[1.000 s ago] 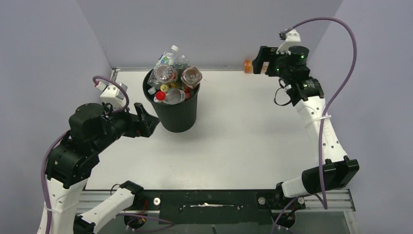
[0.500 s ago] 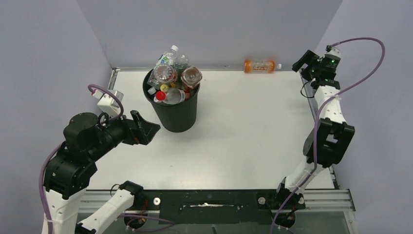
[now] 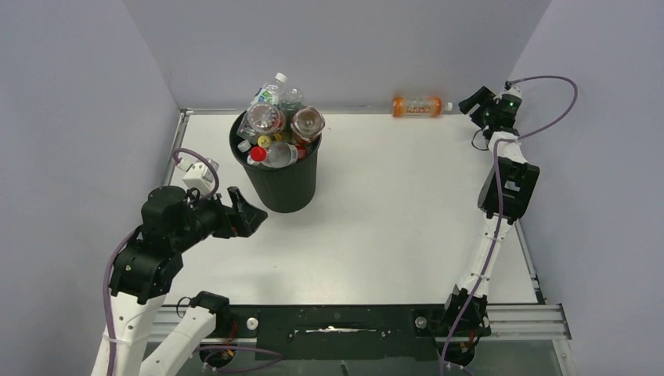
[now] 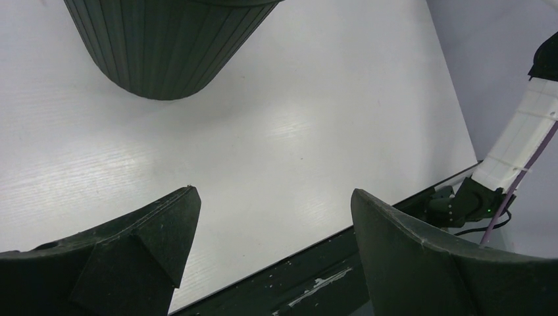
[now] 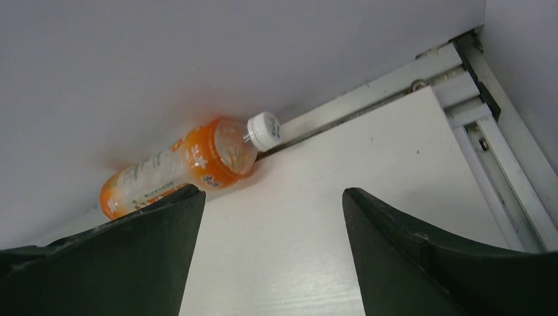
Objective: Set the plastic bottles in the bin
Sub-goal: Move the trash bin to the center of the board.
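- The counter [image 3: 391, 219] showed whole only in the top view, with the bin [image 3: 279, 184] standing at its far left.
- Plastic bottles [image 3: 276, 129] heaped the bin above its rim; the left wrist view caught only its ribbed lower wall.
- The left fingers [image 3: 239, 213] gaped wide high beside the bin, holding nothing.
- The right fingers [image 3: 472, 103] stood wide too, empty.
- The orange bottle [image 3: 419, 106] lay on its side against the back wall [image 3: 352, 47]. The right wrist view showed its white cap [image 5: 265, 130], and the bottle lay beyond the fingers, not between them.

White-and-black arms [image 3: 125, 313], black joints, purple cables [image 3: 548, 77]
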`<control>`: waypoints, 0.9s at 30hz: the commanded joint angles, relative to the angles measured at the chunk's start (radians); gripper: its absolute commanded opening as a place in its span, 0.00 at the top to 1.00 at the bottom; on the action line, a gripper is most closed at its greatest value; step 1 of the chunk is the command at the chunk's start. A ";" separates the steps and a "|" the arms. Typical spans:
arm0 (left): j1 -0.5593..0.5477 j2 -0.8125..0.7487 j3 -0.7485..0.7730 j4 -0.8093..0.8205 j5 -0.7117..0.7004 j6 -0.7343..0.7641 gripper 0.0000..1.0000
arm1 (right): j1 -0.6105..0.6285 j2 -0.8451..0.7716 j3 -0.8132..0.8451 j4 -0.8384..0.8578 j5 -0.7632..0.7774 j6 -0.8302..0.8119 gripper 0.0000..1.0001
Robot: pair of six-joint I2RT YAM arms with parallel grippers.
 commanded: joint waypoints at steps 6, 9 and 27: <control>0.004 -0.011 -0.140 0.198 0.023 -0.048 0.16 | -0.040 0.181 0.211 0.284 -0.156 0.208 0.21; 0.003 -0.005 -0.153 0.205 0.010 -0.052 0.16 | -0.040 0.207 0.216 0.291 -0.145 0.235 0.20; 0.003 -0.177 -0.147 0.217 -0.120 -0.146 0.16 | 0.238 -0.385 -0.582 0.392 -0.209 0.172 0.22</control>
